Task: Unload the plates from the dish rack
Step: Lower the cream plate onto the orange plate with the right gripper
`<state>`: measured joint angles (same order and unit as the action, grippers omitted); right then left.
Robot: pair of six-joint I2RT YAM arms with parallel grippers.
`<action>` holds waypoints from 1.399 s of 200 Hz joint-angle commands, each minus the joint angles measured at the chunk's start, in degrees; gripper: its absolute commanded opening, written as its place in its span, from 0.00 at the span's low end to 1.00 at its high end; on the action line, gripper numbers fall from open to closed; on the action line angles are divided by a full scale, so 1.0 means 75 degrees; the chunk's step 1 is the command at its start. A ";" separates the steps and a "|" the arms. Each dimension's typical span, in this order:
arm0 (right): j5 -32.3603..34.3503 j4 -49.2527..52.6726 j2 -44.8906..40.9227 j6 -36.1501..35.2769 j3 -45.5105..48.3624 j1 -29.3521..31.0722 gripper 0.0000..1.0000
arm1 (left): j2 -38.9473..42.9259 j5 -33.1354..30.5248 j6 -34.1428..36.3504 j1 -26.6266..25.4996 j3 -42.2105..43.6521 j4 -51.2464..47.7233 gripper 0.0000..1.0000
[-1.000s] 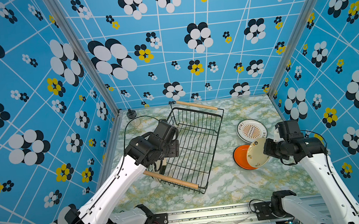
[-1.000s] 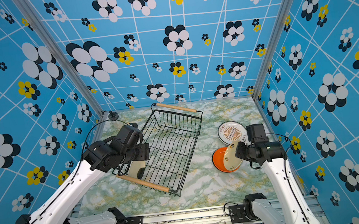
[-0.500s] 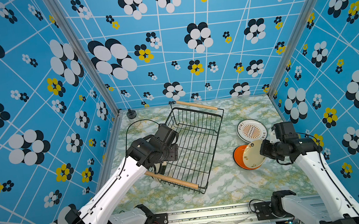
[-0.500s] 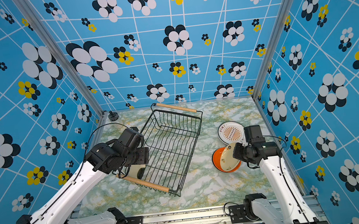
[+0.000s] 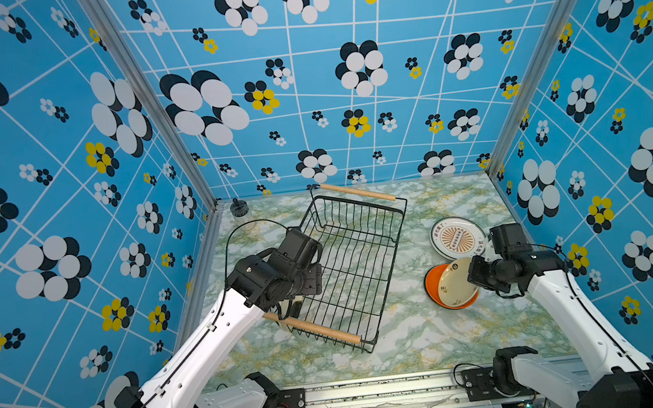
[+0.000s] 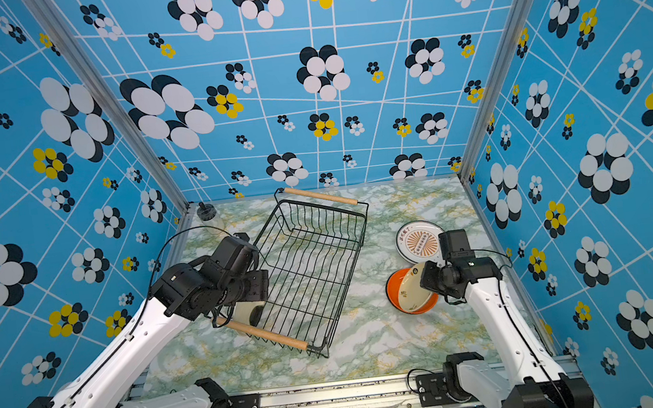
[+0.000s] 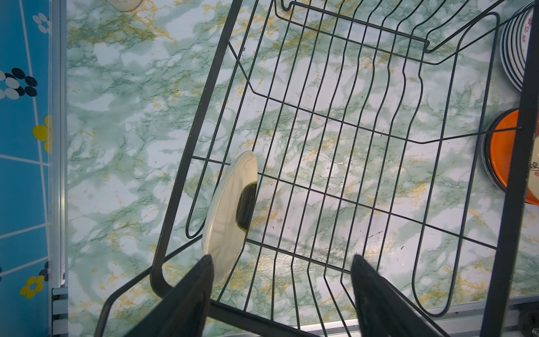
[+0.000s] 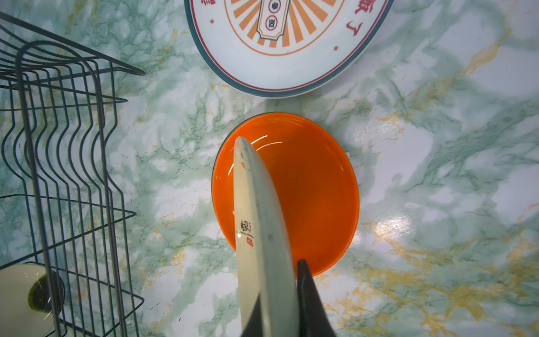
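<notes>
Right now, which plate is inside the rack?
The dark-patched cream plate, standing on edge; the orange plate, printed plates and gripped plate are outside.

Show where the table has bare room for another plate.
Bare marble runs between the dish rack and the orange plate, widening toward the front rail. The far right corner behind the white printed plates is free. Crowded: the right edge, where the right gripper holds a cream plate over the orange one.

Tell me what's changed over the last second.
The right pincer, shut on a cream plate, carried it left and lower, over the orange plate. The left pincer stayed open above the racked plate; rack and printed plate unmoved.
</notes>
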<state>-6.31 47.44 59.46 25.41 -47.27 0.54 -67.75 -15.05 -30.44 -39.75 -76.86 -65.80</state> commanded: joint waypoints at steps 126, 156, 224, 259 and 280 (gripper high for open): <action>-0.0281 -0.0749 0.0381 0.0233 0.0504 -0.0148 0.09 | 0.0097 0.0049 -0.0055 0.0073 0.0245 0.0098 0.75; -0.0301 -0.0784 0.0416 0.0216 0.0586 -0.0153 0.12 | 0.0103 0.0061 -0.0030 0.0091 0.0263 0.0124 0.75; -0.0261 -0.0794 0.0467 0.0210 0.0725 -0.0190 0.26 | 0.0102 0.0085 -0.0031 0.0108 0.0263 0.0155 0.75; -0.0226 -0.0765 0.0509 0.0205 0.0716 -0.0200 0.37 | 0.0078 0.0108 -0.0042 0.0113 0.0269 0.0183 0.75; -0.0140 -0.0718 0.0555 0.0210 0.0720 -0.0200 0.43 | 0.0073 0.0096 -0.0032 0.0120 0.0275 0.0184 0.75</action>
<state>-8.03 41.50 62.98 26.79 -42.68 -0.58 -67.68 -14.57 -30.41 -39.38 -75.37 -64.69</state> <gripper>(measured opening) 0.397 0.746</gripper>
